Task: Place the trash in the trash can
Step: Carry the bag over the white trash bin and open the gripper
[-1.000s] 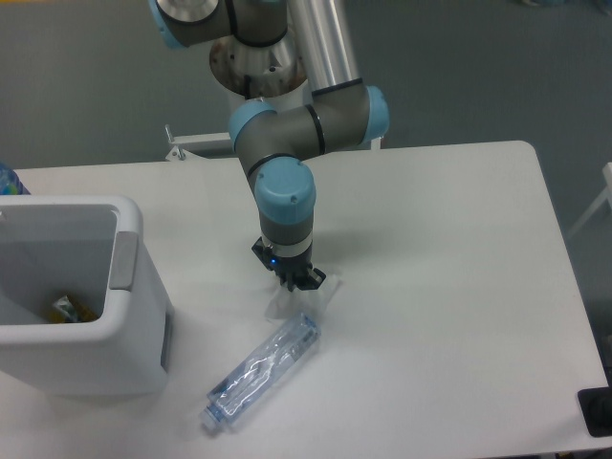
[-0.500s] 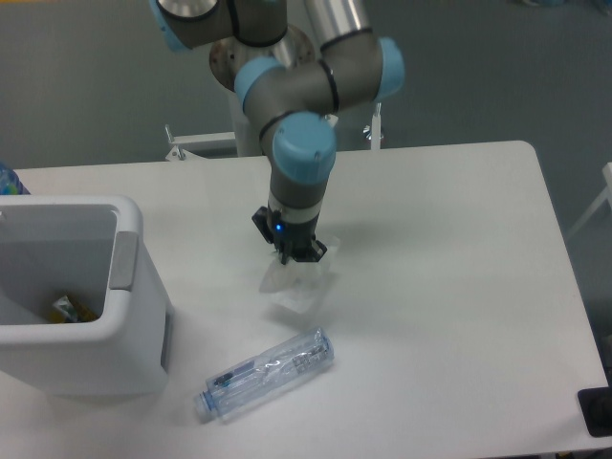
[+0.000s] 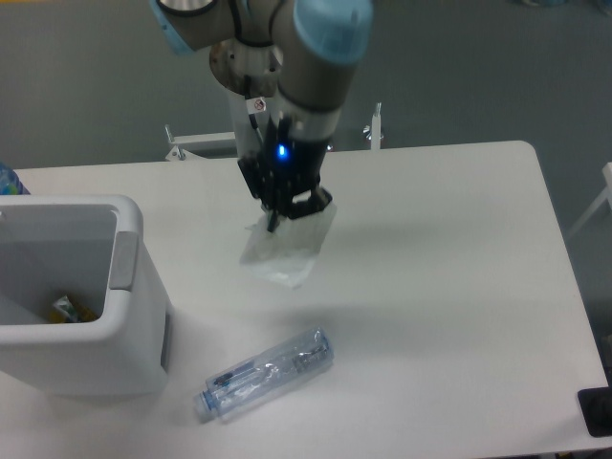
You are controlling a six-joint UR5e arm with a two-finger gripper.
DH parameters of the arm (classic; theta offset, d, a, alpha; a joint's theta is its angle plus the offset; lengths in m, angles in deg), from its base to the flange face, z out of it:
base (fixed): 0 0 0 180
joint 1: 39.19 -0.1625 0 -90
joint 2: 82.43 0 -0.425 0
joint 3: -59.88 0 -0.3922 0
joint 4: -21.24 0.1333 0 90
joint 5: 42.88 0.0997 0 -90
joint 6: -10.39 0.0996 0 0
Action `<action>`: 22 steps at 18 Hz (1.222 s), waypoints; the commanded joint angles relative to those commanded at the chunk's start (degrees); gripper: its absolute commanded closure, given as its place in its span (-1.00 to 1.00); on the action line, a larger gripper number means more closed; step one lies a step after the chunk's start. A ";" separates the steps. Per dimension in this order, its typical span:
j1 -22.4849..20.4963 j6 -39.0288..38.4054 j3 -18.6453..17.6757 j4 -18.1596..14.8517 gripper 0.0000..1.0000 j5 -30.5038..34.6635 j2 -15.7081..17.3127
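Black hand (image 3: pixel 285 206) pinched closed on crumpled translucent wrapper (image 3: pixel 280 251), which hangs just below it, above the white tabletop (image 3: pixel 449 277) | crushed clear bottle (image 3: pixel 267 374) lies on the tabletop below the hand, well apart | white trash can (image 3: pixel 72 296) stands to the hand's left, small colourful scrap (image 3: pixel 69 309) inside

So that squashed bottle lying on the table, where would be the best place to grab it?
Probably around the middle of the crushed plastic bottle, coming straight down from above. It lies flat and slanted on the table, so the fingers would best close across its narrow width. The gripper is busy holding the wrapper.
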 joint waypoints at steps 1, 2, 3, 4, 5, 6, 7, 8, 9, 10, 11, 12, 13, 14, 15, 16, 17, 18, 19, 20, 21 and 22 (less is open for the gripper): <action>0.26 -1.67 0.53 0.17 1.00 -1.49 0.79; 0.61 -3.08 0.54 0.44 1.00 -2.90 2.01; 1.14 -4.14 0.36 0.53 1.00 -3.70 3.16; 1.67 -5.10 0.19 0.61 1.00 -4.05 4.04; 3.32 -5.98 0.10 0.62 1.00 -4.23 4.57; 5.52 -7.04 0.19 0.79 1.00 -4.15 4.66; 7.63 -7.92 0.27 1.31 1.00 -4.06 4.57; 9.56 -8.80 0.10 2.45 1.00 -4.06 4.31; 10.97 -10.02 0.01 3.68 1.00 -4.06 3.96; 12.38 -11.43 0.01 4.91 1.00 -4.06 3.35; 13.96 -12.66 0.01 6.31 1.00 -4.06 2.39; 15.19 -13.46 0.01 7.98 1.00 -4.06 1.59; 16.25 -14.07 0.01 9.65 1.00 -4.06 0.54; 16.87 -14.25 0.01 11.15 0.84 -4.06 -0.25; 17.31 -14.34 0.01 12.47 0.73 -4.06 -1.04; 17.40 -14.34 0.01 13.44 0.51 -4.06 -1.84; 17.40 -14.26 0.01 14.23 -0.13 -4.06 -2.28; 17.75 -14.08 0.01 15.02 -0.97 -4.06 -2.72; 17.93 -14.25 -0.08 15.73 -1.00 -4.06 -2.90; 17.93 -14.34 -0.08 16.08 -1.00 -4.06 -2.98; 17.93 -14.34 0.01 16.08 -1.00 -4.06 -2.99; 17.93 -14.34 0.01 16.08 -1.00 -4.06 -3.07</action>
